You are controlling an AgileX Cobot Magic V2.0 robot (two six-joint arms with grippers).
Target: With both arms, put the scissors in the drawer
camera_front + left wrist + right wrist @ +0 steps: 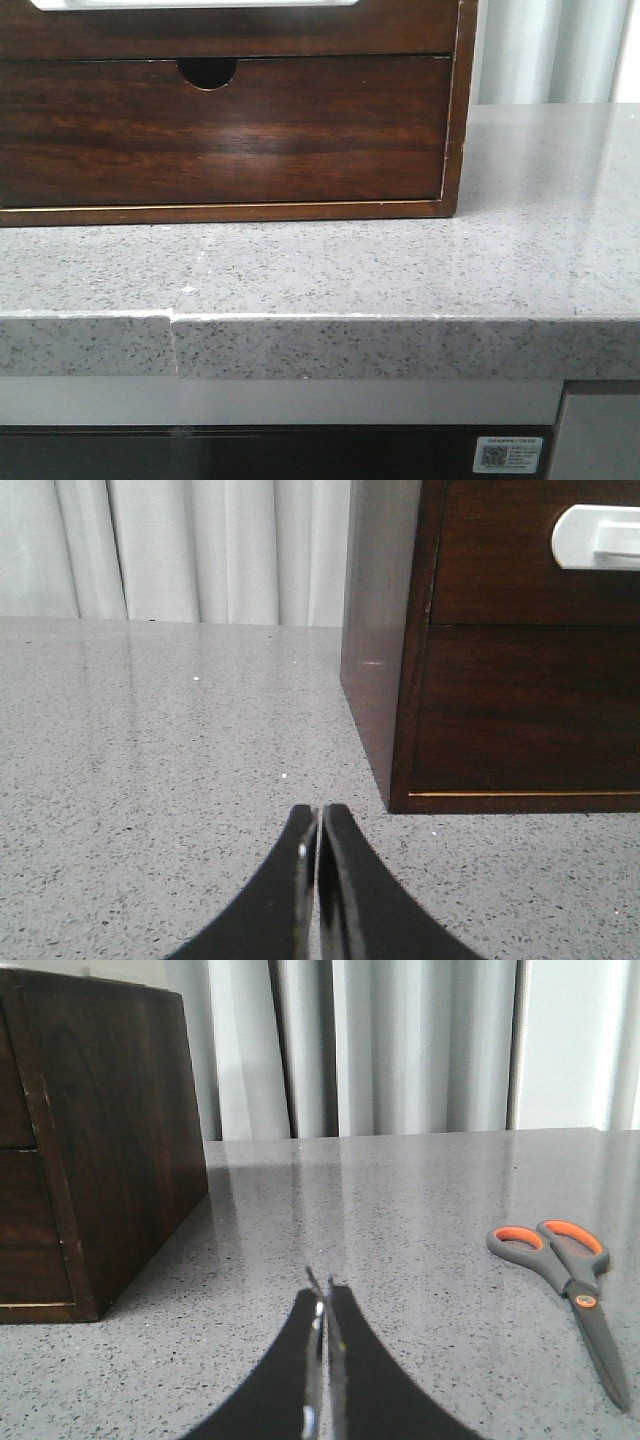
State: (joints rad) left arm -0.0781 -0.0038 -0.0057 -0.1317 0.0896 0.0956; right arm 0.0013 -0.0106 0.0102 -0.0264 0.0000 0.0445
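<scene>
Front view shows a dark brown wooden cabinet [230,110] standing on a grey speckled stone surface [400,270]; its lower drawer front [220,135] has a small half-round notch at the top edge and sits flush and shut; above it, cut off by the picture's upper edge, is the drawer [200,30] with the wide white-backed cutout, also flush with the frame; neither arm shows in this view; a seam runs across the surface's front edge, and a dark panel with a small label [507,455] lies below.

Left wrist view has the left gripper [319,825] low over the surface [150,780], its jaws pressed together with only a hairline between the black tips and nothing held; just beyond them stands the cabinet's [380,660] near corner, and the drawer [500,560] with its rounded white cutout shows at the upper edge, closed; pale curtains [180,550] hang behind.

Right wrist view has the right gripper [321,1295] likewise low, jaws together and empty; the scissors [565,1280], grey with orange-lined handle loops, lie flat on the surface [420,1220], blades closed, well apart from the cabinet [100,1140] and off to one side of the gripper, touching neither; curtains [400,1050] fill the background.
</scene>
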